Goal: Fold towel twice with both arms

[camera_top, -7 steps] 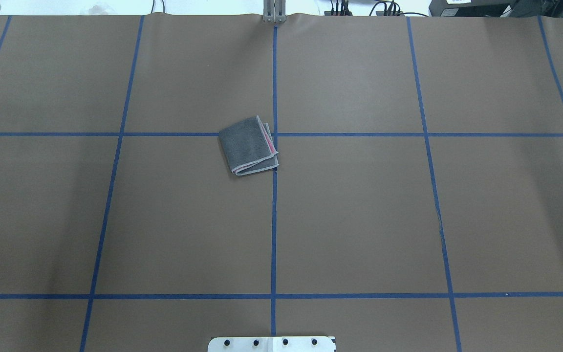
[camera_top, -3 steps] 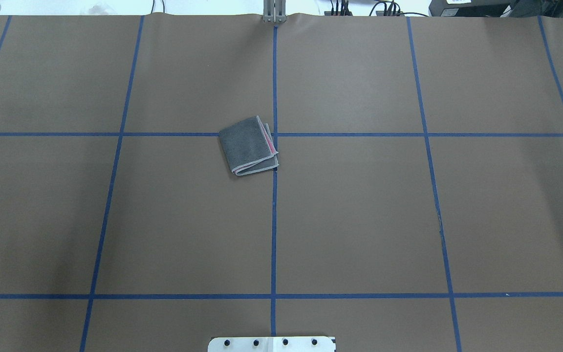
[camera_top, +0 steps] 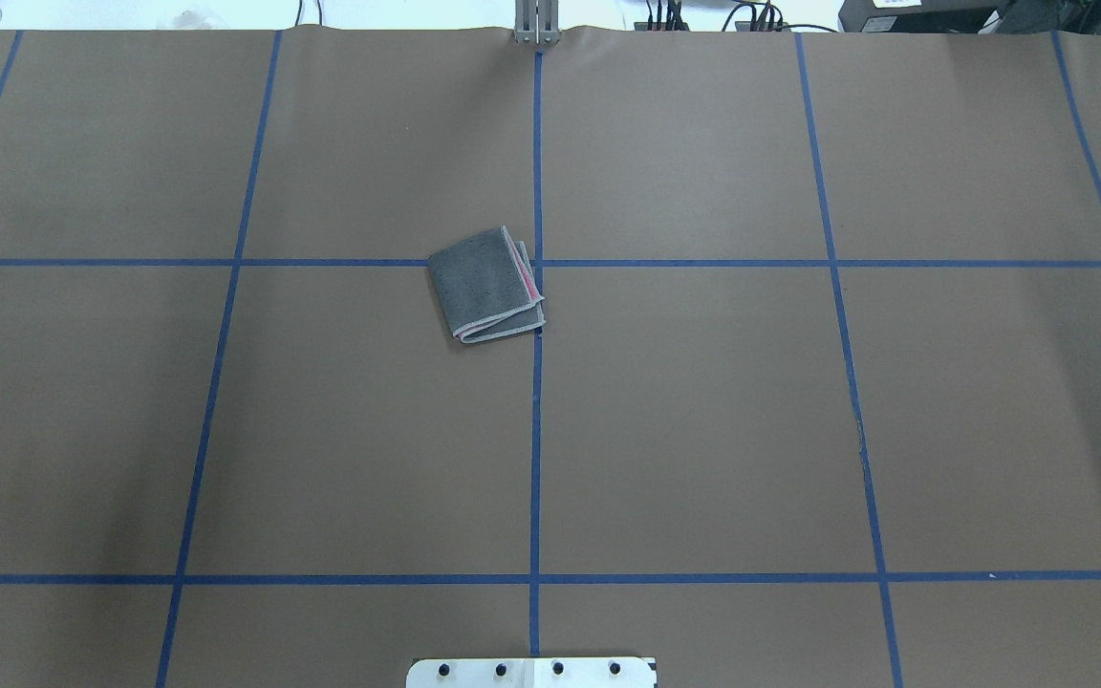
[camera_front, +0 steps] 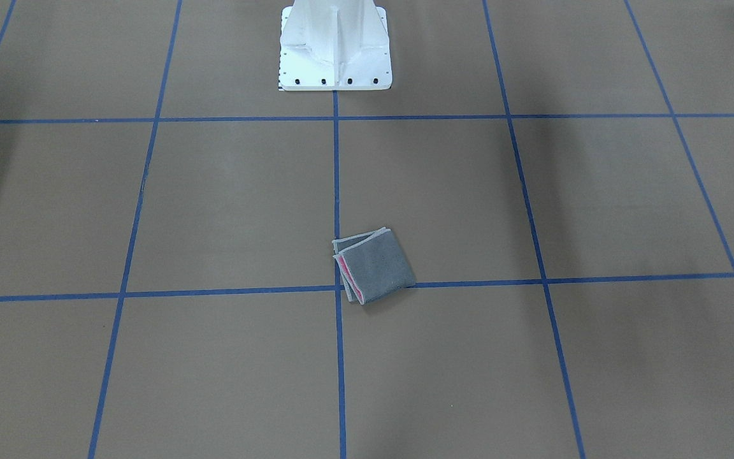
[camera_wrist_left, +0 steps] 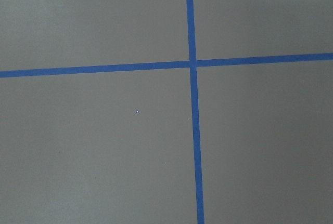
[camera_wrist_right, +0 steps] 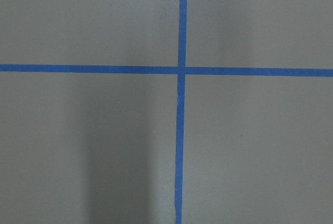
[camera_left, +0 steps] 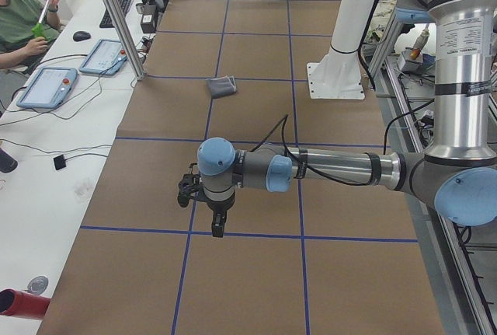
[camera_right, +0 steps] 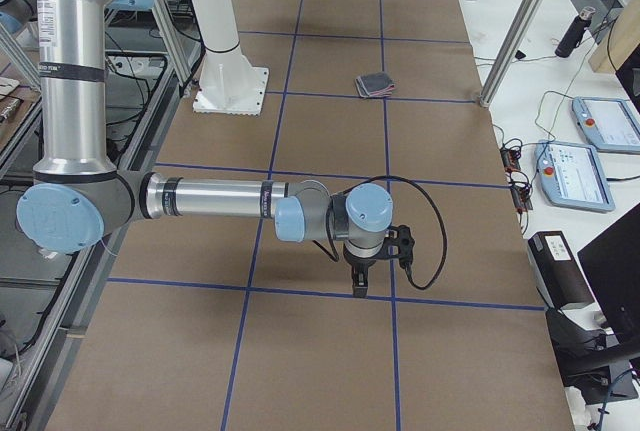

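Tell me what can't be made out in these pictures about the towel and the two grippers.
Left gripper: only in the exterior left view, too small to tell open or shut.
Right gripper: likewise, only in the exterior right view.
Towel: inner layers hidden under its grey top face; only a pink strip shows.

We can find no change between the earlier overhead views and now; the folded towel shows no shift on the counter.
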